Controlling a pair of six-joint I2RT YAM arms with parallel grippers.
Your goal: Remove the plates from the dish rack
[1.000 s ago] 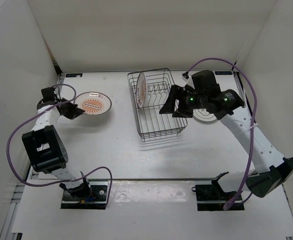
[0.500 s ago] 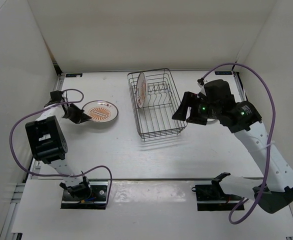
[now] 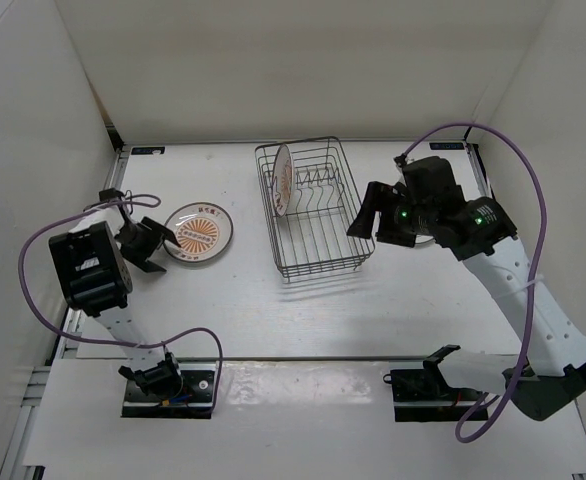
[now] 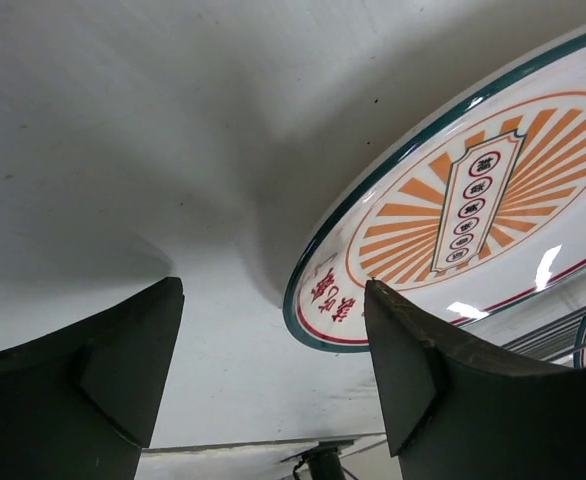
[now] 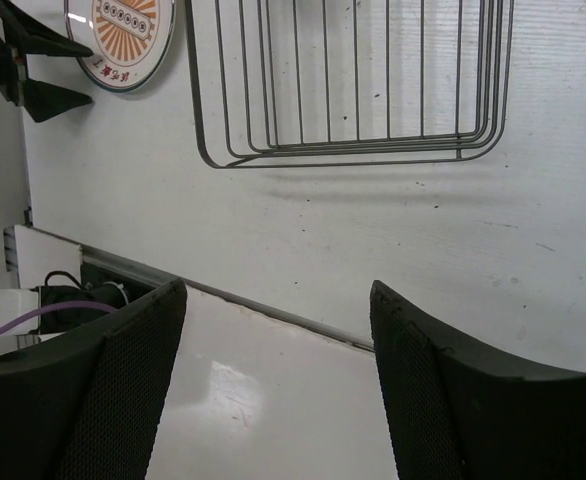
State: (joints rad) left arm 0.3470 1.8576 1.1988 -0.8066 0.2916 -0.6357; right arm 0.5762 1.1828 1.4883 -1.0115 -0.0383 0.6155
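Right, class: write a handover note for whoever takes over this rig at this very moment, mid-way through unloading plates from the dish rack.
Left gripper: open, empty, beside the sunburst plate, which lies flat on the table left of the dish rack.
Right gripper: open, empty, above the table near the rack's right side.
Done: that sunburst plate is out.
Left: the upright plate stands at the rack's left end; lift it out. No other plate shows clearly; the right arm may hide one.
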